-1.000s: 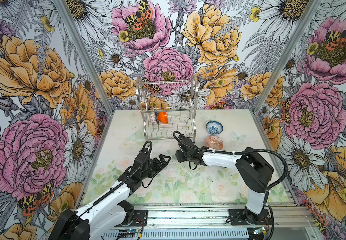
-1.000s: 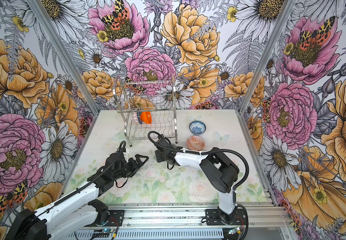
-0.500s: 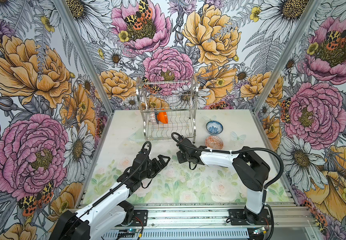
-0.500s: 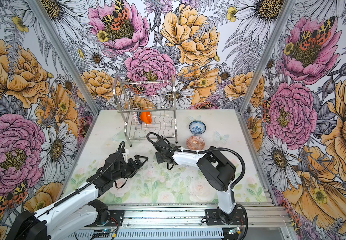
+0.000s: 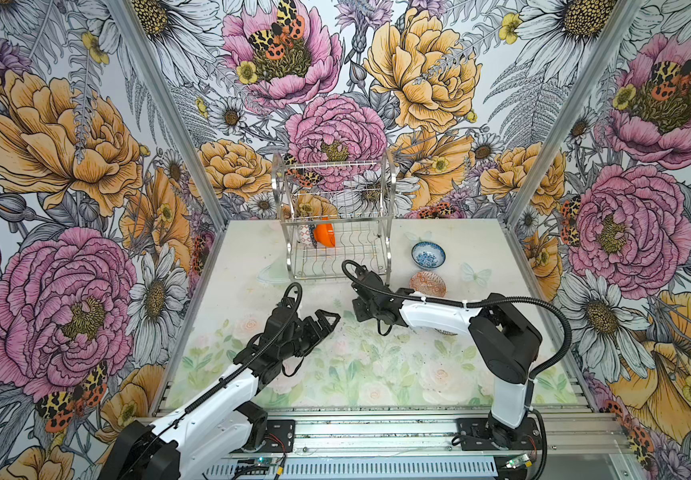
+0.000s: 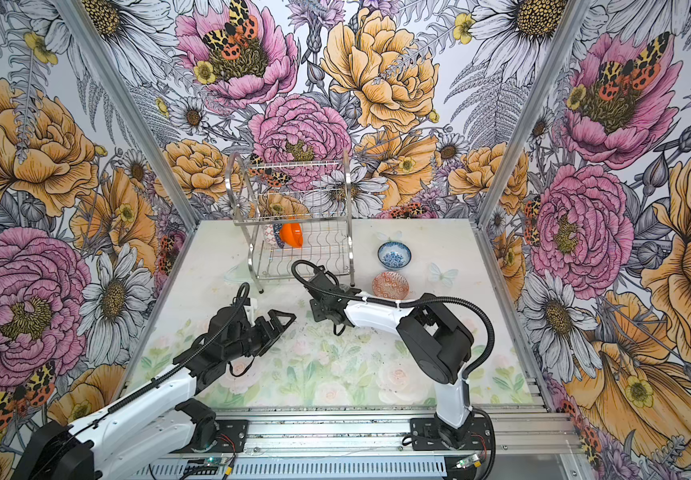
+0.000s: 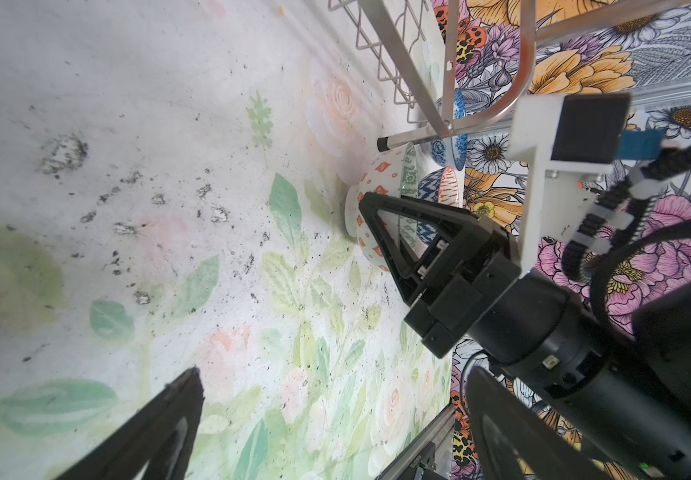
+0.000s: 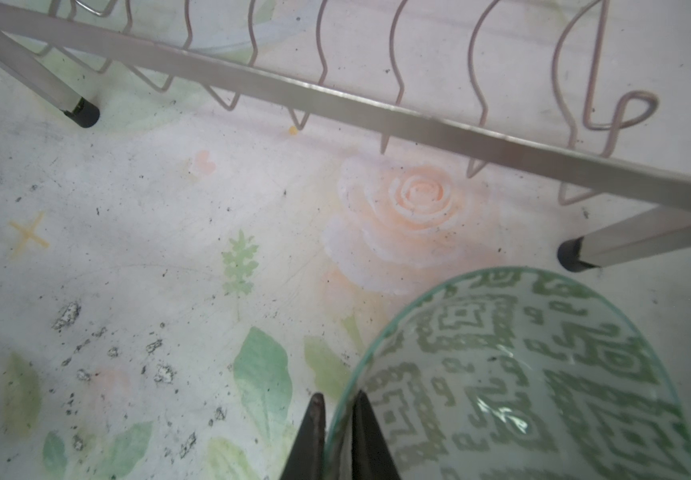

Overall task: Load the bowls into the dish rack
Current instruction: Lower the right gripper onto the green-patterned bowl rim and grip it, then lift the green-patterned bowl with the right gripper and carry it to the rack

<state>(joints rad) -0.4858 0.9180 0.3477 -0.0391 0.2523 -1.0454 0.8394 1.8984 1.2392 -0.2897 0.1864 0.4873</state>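
The right gripper [image 8: 338,405] pinches the grey-green bowl [image 8: 522,374] by its rim, beside the dish rack [image 8: 377,112]
Bowl hidden under the arm in both top views; left gripper [image 5: 326,321] gapes wide, empty

- Printed pale with roses and green leaves over the whole table [image 5: 377,374]; scuffed with black specks toward the middle.
- Stands at the far middle on black-capped feet [image 8: 82,114]: the dish rack [image 5: 335,167].
- Sit upright to the right of the rack, near each other but apart: a blue-white floral bowl [image 5: 428,254] farther back, an orange-red patterned bowl [image 5: 427,284] nearer.
- Rests on its foot near the rack's front right leg: a grey-green bowl [image 8: 535,374].
- Shows behind that one, mostly hidden: a navy-white zigzag bowl [image 7: 427,189].
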